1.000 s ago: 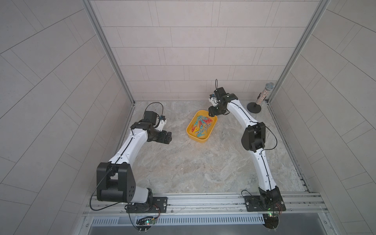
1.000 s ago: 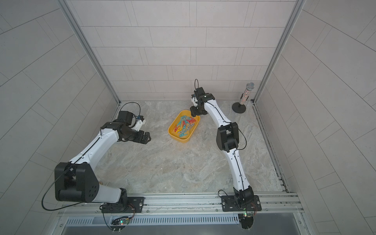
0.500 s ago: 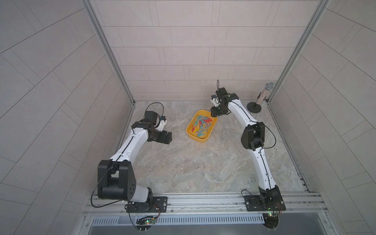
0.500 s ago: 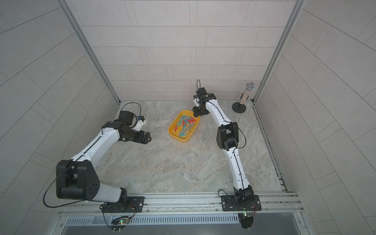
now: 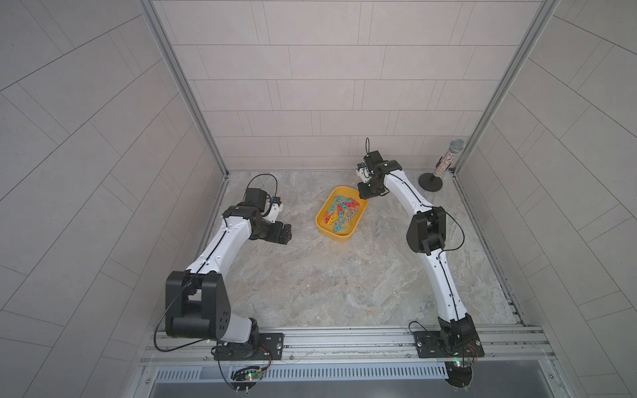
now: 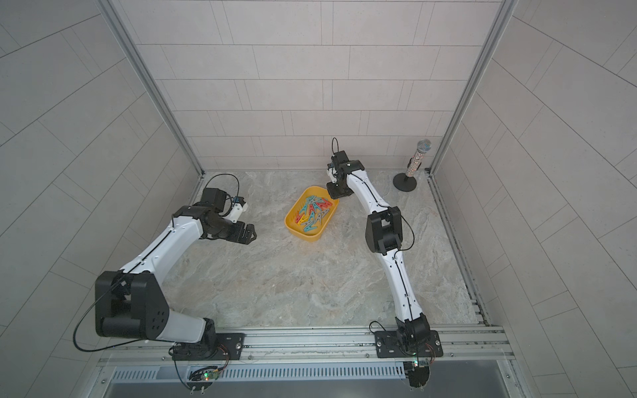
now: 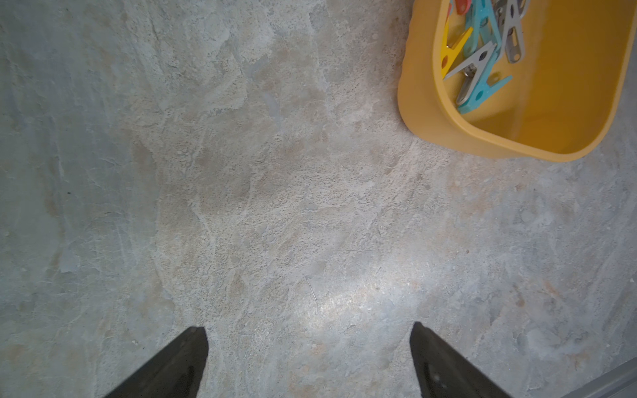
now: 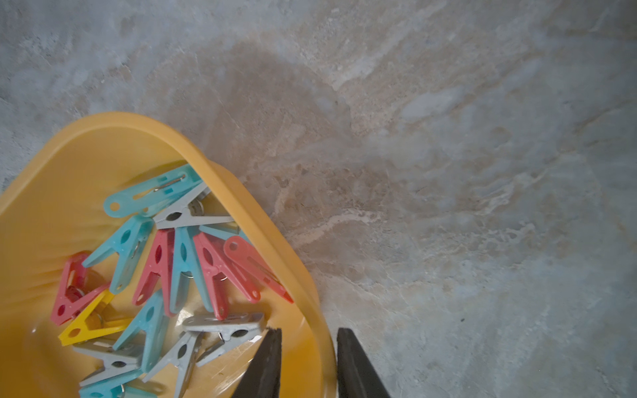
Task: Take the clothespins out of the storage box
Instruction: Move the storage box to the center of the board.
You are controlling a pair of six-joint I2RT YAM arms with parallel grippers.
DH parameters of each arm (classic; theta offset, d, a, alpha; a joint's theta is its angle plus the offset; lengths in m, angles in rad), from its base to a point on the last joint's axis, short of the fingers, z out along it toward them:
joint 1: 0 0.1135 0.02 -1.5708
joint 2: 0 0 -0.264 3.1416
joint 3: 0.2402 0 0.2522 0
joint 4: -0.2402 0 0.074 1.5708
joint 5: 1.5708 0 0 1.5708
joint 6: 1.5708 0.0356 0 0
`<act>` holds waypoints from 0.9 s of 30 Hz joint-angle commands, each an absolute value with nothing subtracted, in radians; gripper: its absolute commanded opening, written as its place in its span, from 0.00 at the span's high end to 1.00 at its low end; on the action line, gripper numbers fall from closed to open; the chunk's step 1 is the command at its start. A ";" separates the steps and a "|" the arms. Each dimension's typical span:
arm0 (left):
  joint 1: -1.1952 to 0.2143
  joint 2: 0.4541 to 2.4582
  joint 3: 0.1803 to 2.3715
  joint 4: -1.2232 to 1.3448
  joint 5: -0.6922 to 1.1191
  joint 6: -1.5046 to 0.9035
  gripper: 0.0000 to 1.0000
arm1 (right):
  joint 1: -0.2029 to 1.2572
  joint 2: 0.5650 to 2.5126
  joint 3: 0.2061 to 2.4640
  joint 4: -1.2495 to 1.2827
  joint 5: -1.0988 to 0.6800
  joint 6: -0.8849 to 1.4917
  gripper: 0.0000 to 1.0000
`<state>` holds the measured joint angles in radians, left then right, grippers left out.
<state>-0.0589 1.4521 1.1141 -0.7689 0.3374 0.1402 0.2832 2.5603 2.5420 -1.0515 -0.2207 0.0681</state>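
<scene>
The yellow storage box (image 5: 339, 236) (image 6: 309, 236) lies on the stone floor toward the back, with several red, teal, grey and yellow clothespins (image 5: 342, 213) (image 8: 182, 262) heaped inside. My right gripper (image 5: 364, 196) (image 8: 308, 330) stands astride the box's far corner wall (image 8: 220, 172). One finger is inside beside a grey peg, the other outside against the rim, and the jaws are narrowed on the wall. My left gripper (image 5: 284, 234) (image 7: 308, 330) hangs wide open over bare floor, apart from the box (image 7: 431, 127), with nothing between its fingers.
A glittery microphone on a round black stand (image 5: 444, 165) stands in the back right corner. Metal frame posts and tiled walls close in the floor on three sides. The arms' base rail runs along the front edge.
The right gripper has come down onto the box's far corner and its jaws have narrowed around the wall. The left arm and the box have stayed where they were.
</scene>
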 commanded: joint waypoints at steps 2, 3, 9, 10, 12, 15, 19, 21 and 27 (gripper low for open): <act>-0.053 1.448 1.136 -0.789 0.345 0.156 0.00 | 0.294 2.542 2.519 -1.066 -0.191 0.091 0.79; -0.054 1.448 1.136 -0.789 0.343 0.156 0.00 | 0.301 2.526 2.501 -1.065 -0.181 0.094 0.82; -0.052 1.448 1.135 -0.789 0.341 0.157 0.00 | 0.338 2.418 2.353 -1.038 -0.119 0.122 0.99; -0.052 1.449 1.135 -0.790 0.339 0.156 0.00 | 0.343 2.398 2.321 -1.030 -0.112 0.133 1.00; -0.052 1.449 1.136 -0.790 0.335 0.155 0.00 | 0.352 2.344 2.241 -1.008 -0.100 0.161 1.00; -0.052 1.448 1.135 -0.788 0.330 0.155 0.00 | 0.368 2.254 2.107 -0.966 -0.076 0.229 1.00; -0.053 1.448 1.133 -0.787 0.319 0.155 0.00 | 0.416 2.097 1.851 -0.861 -0.046 0.355 1.00; -0.053 1.449 1.132 -0.784 0.318 0.155 0.00 | 0.453 2.008 1.692 -0.785 -0.018 0.454 1.00; -0.053 1.468 1.131 -0.783 0.329 0.157 0.00 | 0.595 1.792 1.303 -0.570 0.007 0.715 1.00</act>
